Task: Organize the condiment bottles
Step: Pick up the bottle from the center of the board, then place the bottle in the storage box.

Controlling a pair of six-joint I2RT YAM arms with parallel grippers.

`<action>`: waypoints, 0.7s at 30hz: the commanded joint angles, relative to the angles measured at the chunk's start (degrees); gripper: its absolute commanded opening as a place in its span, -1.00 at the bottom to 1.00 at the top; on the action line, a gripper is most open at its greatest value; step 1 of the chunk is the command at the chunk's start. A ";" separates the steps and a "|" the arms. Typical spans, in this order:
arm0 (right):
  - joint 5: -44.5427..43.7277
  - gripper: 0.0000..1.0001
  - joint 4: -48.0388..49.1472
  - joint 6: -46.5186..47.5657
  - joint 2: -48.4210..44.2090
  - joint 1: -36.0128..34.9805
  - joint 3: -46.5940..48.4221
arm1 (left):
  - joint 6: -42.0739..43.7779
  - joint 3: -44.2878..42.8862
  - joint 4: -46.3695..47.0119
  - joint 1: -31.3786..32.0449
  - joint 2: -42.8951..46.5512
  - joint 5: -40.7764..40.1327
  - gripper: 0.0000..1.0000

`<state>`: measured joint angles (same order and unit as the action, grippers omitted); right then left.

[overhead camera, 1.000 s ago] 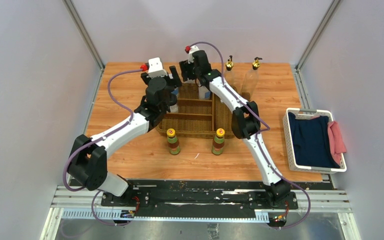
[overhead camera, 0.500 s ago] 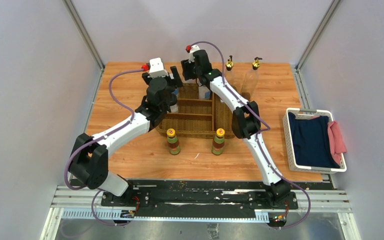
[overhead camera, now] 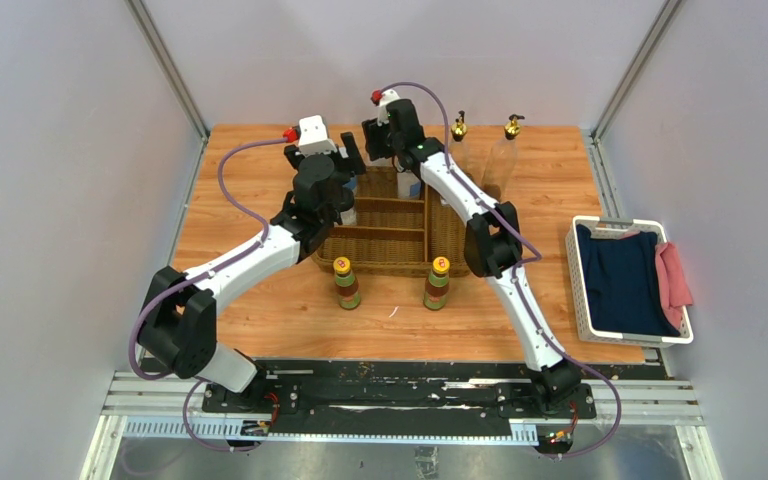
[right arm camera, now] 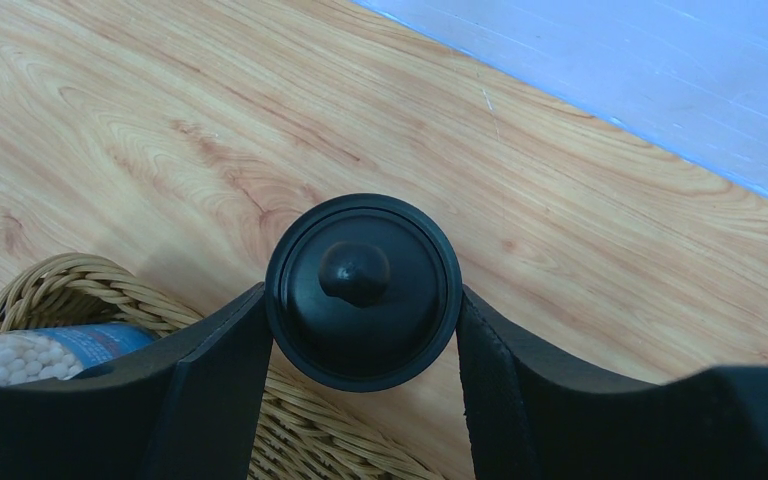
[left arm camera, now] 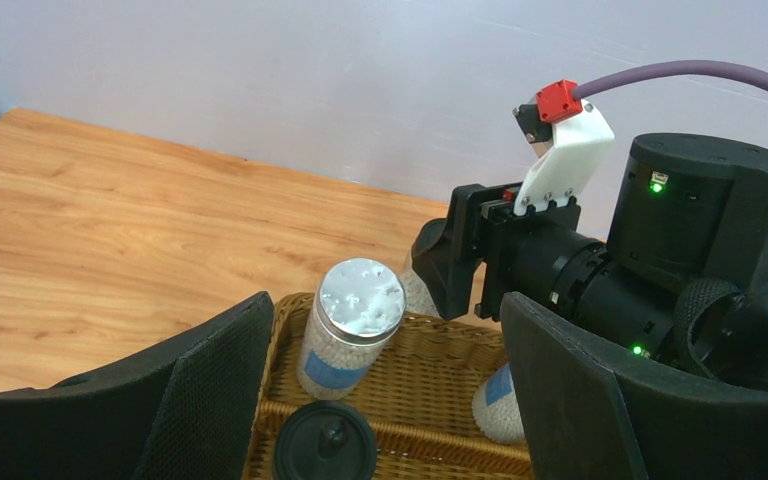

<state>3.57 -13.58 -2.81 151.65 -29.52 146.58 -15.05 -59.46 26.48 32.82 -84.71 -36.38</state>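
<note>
My right gripper (right arm camera: 362,300) is shut on a black-capped bottle (right arm camera: 362,268), seen from above, over the far rim of the wicker basket (right arm camera: 305,425). My left gripper (left arm camera: 385,340) is open above the basket's far left compartment (left arm camera: 430,350). There a grey-lidded jar (left arm camera: 355,320) of white beads stands, with a black cap (left arm camera: 325,445) just in front and a second bead jar (left arm camera: 495,400) to its right. In the top view both grippers (overhead camera: 345,190) (overhead camera: 405,178) hover over the basket's far end. Two yellow-capped bottles (overhead camera: 347,283) (overhead camera: 437,283) stand before the basket. Two gold-topped bottles (overhead camera: 458,140) (overhead camera: 506,150) stand at its far right.
The wicker basket (overhead camera: 380,266) has dividers and sits mid-table. A white crate (overhead camera: 582,300) with dark blue and pink cloths stands at the right edge. My right arm's wrist (left arm camera: 580,270) is close to my left gripper's right finger.
My left gripper has shifted slightly over the basket's far left corner. The right arm has barely moved.
</note>
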 commanded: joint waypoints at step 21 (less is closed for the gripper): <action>2.60 -1.00 7.06 5.83 -14.84 -0.58 -4.30 | 1.03 0.58 1.47 0.11 2.50 -1.91 0.71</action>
<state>5.34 -11.07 1.37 142.85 -29.56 143.31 -14.83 -59.37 26.48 32.82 -84.55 -36.49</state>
